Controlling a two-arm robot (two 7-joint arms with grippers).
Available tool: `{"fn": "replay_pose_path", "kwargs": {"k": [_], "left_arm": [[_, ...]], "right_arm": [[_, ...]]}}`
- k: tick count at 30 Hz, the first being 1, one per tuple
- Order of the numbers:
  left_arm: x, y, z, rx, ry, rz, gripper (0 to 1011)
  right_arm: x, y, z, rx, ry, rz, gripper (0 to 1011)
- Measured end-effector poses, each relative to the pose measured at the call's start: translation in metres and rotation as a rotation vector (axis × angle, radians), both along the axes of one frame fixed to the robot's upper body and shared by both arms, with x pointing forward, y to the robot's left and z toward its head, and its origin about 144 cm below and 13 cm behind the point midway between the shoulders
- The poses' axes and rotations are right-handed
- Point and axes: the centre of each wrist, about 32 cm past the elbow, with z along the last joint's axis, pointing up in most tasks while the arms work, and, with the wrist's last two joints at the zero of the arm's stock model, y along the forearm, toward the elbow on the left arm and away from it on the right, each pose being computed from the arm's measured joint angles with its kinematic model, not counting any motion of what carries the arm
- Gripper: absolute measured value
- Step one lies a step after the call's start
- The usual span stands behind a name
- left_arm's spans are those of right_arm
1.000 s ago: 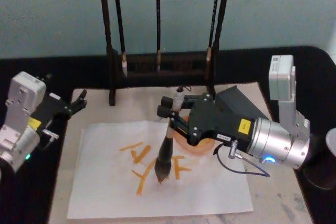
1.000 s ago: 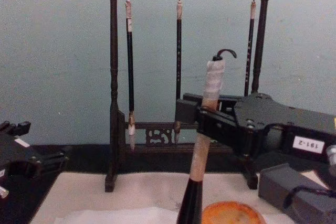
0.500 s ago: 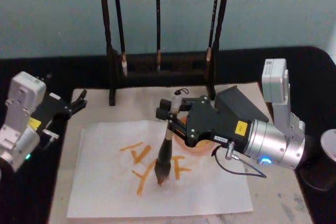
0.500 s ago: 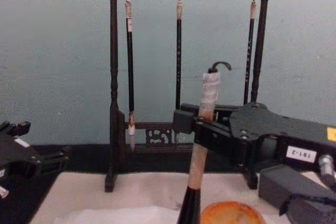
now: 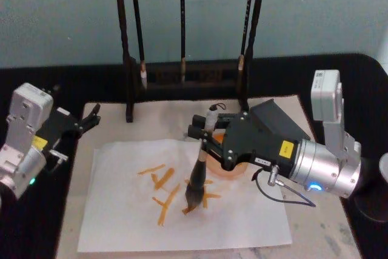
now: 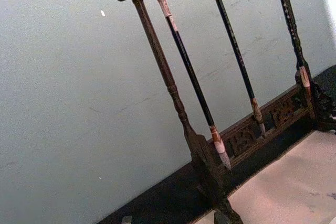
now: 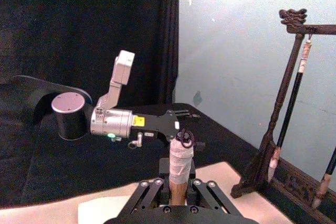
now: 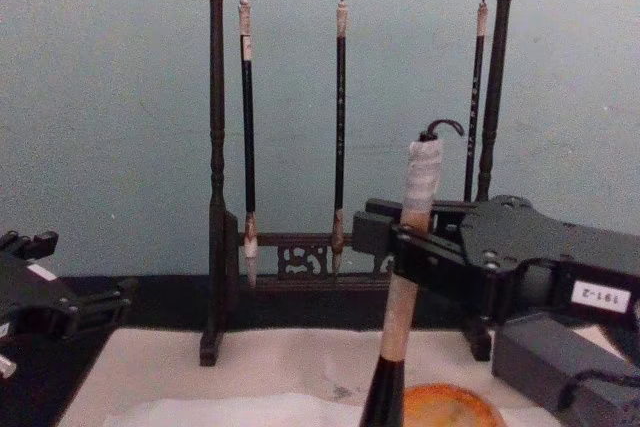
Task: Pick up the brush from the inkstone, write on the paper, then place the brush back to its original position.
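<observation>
Brush and right hand are locked together: the hand's fingers are squeezed tight on the pale handle, a little way below the small black loop. The brush hangs down from the hand and leans a bit. Its dark tip touches the paper below the hand. Orange strokes lie on the paper right beside the tip, on the side away from the hand's arm.

An orange dish sits just under the hand, and the hand hides part of it. The paper lies flat on a cream mat, and the mat lies on the black counter.

Behind the hand stands a dark wooden rack. Three thin brushes hang from its top bar with their small tips pointing down. They are well apart from the hand.

The left hand is far off to the side of the right hand, by the mat's corner. Its fingers are spread apart and hold nothing. It touches neither the brush nor the paper.
</observation>
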Motion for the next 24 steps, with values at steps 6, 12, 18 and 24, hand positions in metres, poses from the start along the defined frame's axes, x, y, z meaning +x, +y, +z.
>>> {"fn": "replay_pose_path", "kwargs": {"k": [6,12,18,24], "left_arm": [[0.0,0.0,0.0,0.0,0.0,0.0,1010],[0.0,0.0,0.0,0.0,0.0,0.0,1010],[0.0,0.0,0.0,0.0,0.0,0.0,1010],[0.0,0.0,0.0,0.0,0.0,0.0,1010]], "right_arm": [[-0.003,-0.004,0.001,-0.005,-0.001,0.0,156],[-0.005,-0.008,0.0,-0.009,-0.001,-0.006,156],[-0.007,-0.012,0.001,-0.012,-0.004,-0.016,156],[-0.01,-0.018,0.002,-0.016,-0.009,-0.03,156]]}}
